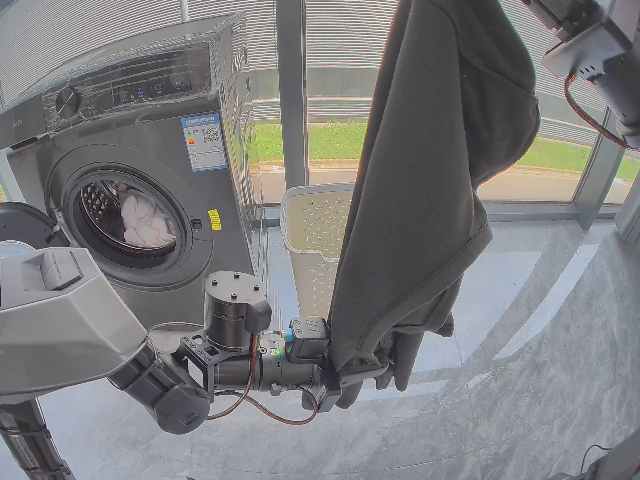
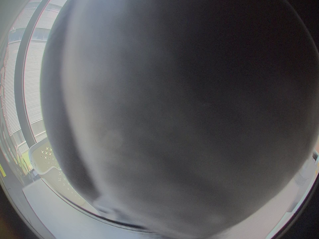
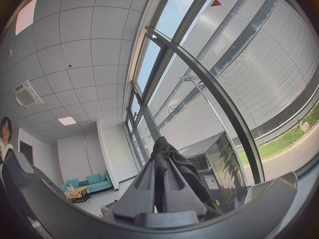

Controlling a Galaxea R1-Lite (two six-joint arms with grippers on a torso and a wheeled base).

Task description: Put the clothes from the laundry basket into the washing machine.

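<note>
A long dark grey garment (image 1: 433, 168) hangs from the upper right down to knee height in front of the white laundry basket (image 1: 313, 235). My right gripper (image 3: 161, 160) is raised high and shut on the garment's top fold (image 3: 172, 160). My left gripper (image 1: 363, 375) sits at the garment's lower hem, buried in the cloth, and the same cloth (image 2: 182, 110) covers the left wrist view. The grey washing machine (image 1: 133, 168) stands to the left with its door (image 1: 20, 225) swung open. A white cloth (image 1: 143, 221) lies in the drum.
A glass wall with a dark window post (image 1: 291, 75) runs behind the machine and basket. Open grey marble floor (image 1: 533, 341) spreads to the right and front. The basket's rim (image 2: 45, 160) peeks past the cloth in the left wrist view.
</note>
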